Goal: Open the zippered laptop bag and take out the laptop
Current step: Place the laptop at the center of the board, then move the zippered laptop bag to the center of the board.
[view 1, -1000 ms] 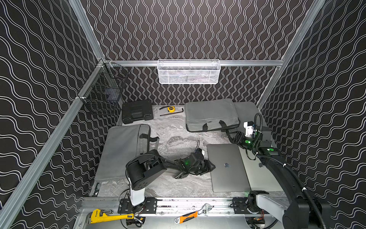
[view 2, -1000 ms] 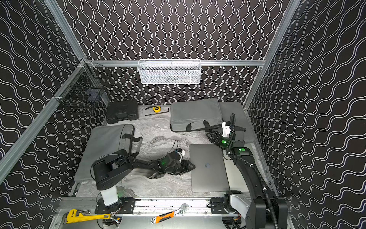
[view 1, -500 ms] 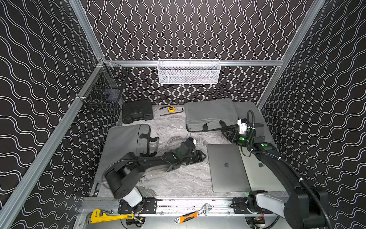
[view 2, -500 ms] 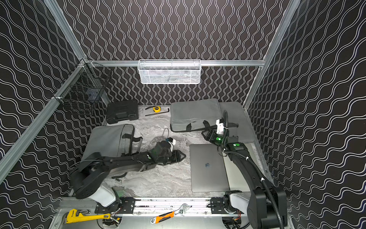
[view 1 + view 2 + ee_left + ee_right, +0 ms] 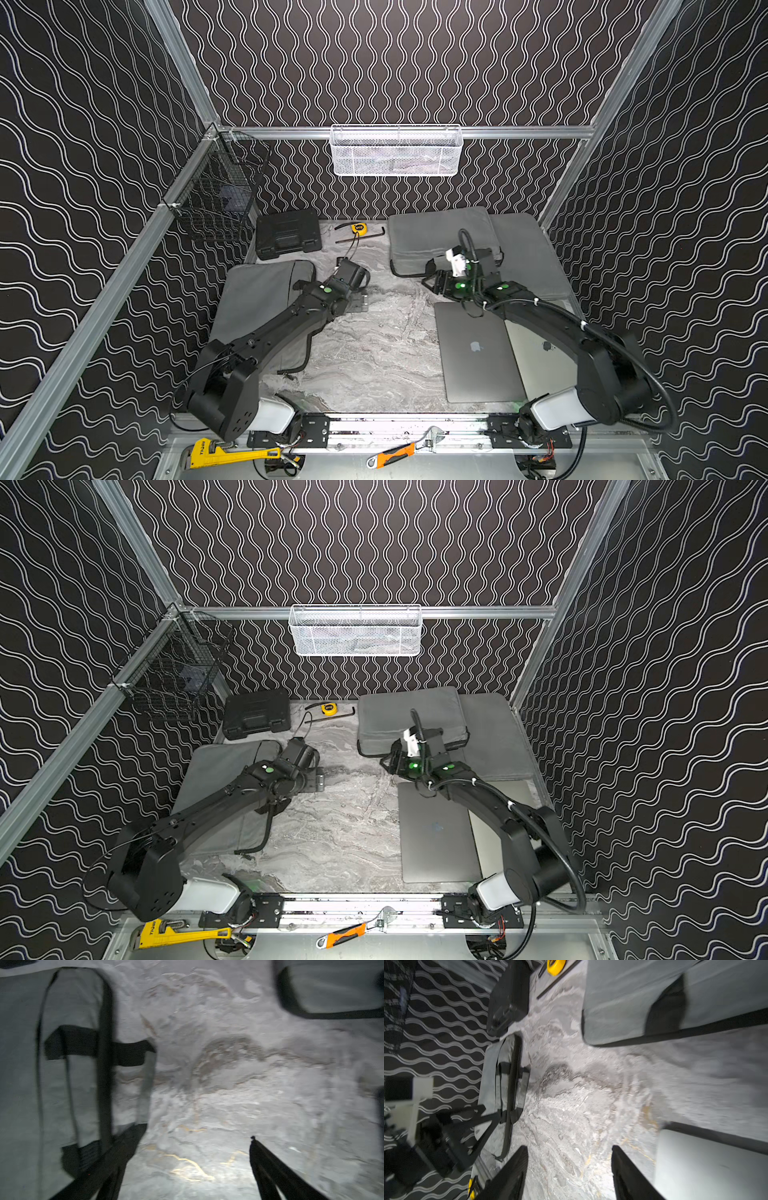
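While the left gripper (image 5: 197, 1132) hung spread and empty just beside the handle edge of the laptop bag (image 5: 257, 307), that bag lay flat at the table's (image 5: 374, 353) left side, long axis running near to far; the right gripper (image 5: 570, 1148), likewise parted and empty, hovered well apart, leaving the left arm nearer.

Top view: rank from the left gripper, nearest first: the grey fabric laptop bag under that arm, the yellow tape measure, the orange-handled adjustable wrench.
1. Grey fabric laptop bag, beside left gripper.
2. Yellow tape measure, at the back.
3. Orange-handled adjustable wrench, front rail.
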Tool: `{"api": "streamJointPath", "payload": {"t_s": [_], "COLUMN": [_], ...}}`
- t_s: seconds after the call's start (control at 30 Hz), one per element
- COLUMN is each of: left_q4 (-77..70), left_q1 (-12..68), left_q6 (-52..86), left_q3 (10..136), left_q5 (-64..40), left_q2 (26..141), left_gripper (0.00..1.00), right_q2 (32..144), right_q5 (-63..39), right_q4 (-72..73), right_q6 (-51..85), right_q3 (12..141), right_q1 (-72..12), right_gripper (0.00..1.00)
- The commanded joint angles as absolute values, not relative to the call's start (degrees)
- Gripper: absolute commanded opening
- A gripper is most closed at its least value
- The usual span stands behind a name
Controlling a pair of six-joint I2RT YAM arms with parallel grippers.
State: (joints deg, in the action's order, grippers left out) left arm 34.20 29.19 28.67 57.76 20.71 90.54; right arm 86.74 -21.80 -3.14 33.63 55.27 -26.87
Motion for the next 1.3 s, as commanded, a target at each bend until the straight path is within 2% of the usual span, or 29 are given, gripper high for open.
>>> {"api": "streamJointPath", "payload": {"t_s": [0.0,0.37,0.53,0.6,0.7,0.83,1.0,1.27], "left_q4": [41.3,48.64,48.64,48.01,47.22,47.0,45.76,47.03], "left_q1": [25.86,18.76,15.73,15.28,15.29,15.38,15.68,22.89], "left_q6": [26.38,29.58,28.18,27.61,27.19,27.22,26.48,26.58], "left_q3": [58.18,59.15,58.05,57.49,56.53,55.26,53.74,53.12], "left_q5": [27.46,31.37,27.75,26.32,24.51,24.61,22.53,20.75], "left_q2": [92.95,105.14,108.42,108.46,108.11,107.04,104.5,97.68], "left_gripper": [0.96,0.97,0.9,0.83,0.67,0.25,0.01,0.0], "right_q2": [89.06,93.58,93.96,93.96,93.89,93.78,93.45,91.61], "right_q5": [-22.56,-24.42,-24.35,-24.24,-24.17,-23.91,-23.4,-23.57], "right_q4": [-0.72,2.8,2.98,2.99,2.73,2.79,2.75,5.35], "right_q6": [34.63,36.44,36.0,35.7,35.49,35.39,35.31,37.39], "right_q3": [56.42,54.6,54.34,54.24,53.95,53.53,52.81,50.35], "right_q1": [-29.1,-33.65,-33.66,-33.66,-33.72,-33.58,-33.59,-32.51], "right_gripper": [0.65,0.65,0.65,0.65,0.65,0.65,0.65,0.65]}}
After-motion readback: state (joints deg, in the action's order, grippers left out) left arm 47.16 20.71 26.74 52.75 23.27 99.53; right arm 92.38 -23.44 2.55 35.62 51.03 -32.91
